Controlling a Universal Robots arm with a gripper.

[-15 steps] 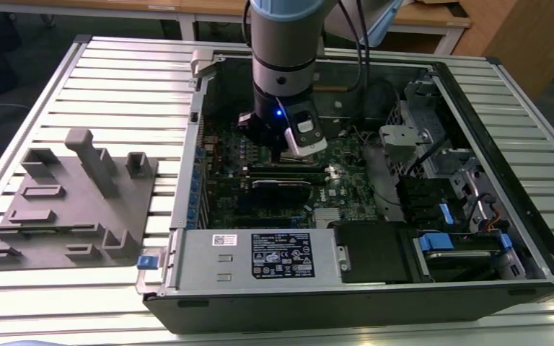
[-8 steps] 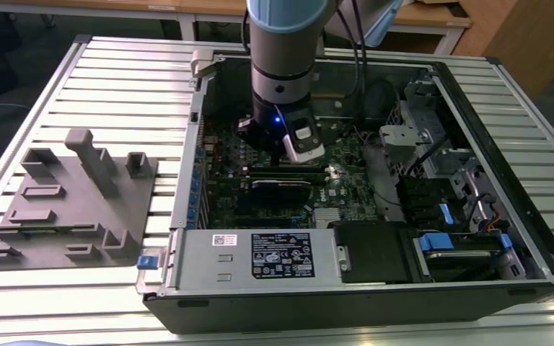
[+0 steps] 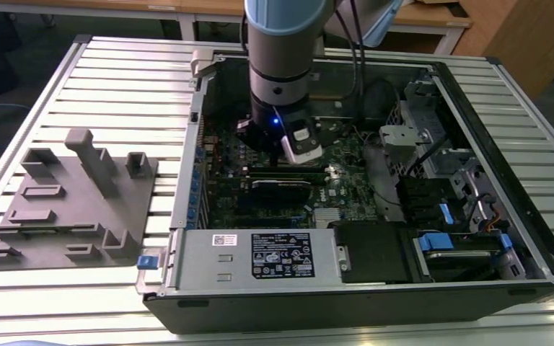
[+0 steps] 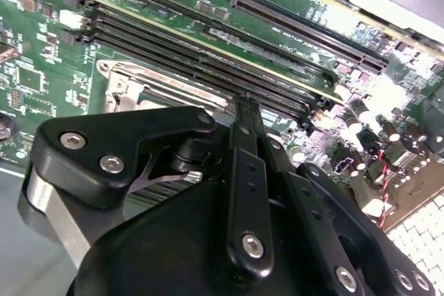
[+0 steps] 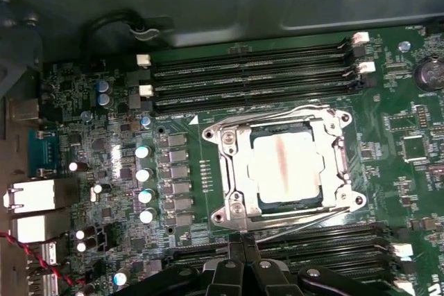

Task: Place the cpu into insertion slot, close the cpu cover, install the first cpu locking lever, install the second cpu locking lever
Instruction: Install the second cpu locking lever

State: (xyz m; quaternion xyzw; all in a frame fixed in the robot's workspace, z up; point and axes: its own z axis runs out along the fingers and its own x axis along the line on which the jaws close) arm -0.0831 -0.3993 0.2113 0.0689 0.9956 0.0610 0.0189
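The arm reaches down into an open computer case point(image 3: 508, 238) that lies on its side on the slatted bench point(image 3: 94, 65). The claw point(image 5: 241, 240) hangs low over the green motherboard point(image 5: 104, 150), its black fingers point(image 4: 244, 126) drawn together into one narrow tip with nothing between them, so it is closed and empty.

Just ahead of the claw tip in the first wrist view sits the insertion slot point(image 5: 229, 209), a square socket with a silvery rim. The cpu point(image 5: 286, 166) lies flat inside it, its pale metal top showing a faint reddish streak down the middle. The cpu cover point(image 5: 237, 164) is folded down around the chip, its window framing the metal top. Thin wire levers point(image 5: 298, 218) run along the socket's edges, one of them on the side nearest the claw, almost under the tip; whether they are hooked home I cannot tell.

Long black memory slots point(image 5: 250, 77) lie on the far side of the socket from the claw, and another set point(image 5: 326, 244) runs beside the claw tip. In the second wrist view the fingers point at the socket's edge point(image 4: 149, 91), with the memory slots just beyond it.

In the exterior view, a grey plastic holder point(image 3: 70, 202) rests on the bench well apart from the claw, outside the case, towards the exterior view's left.
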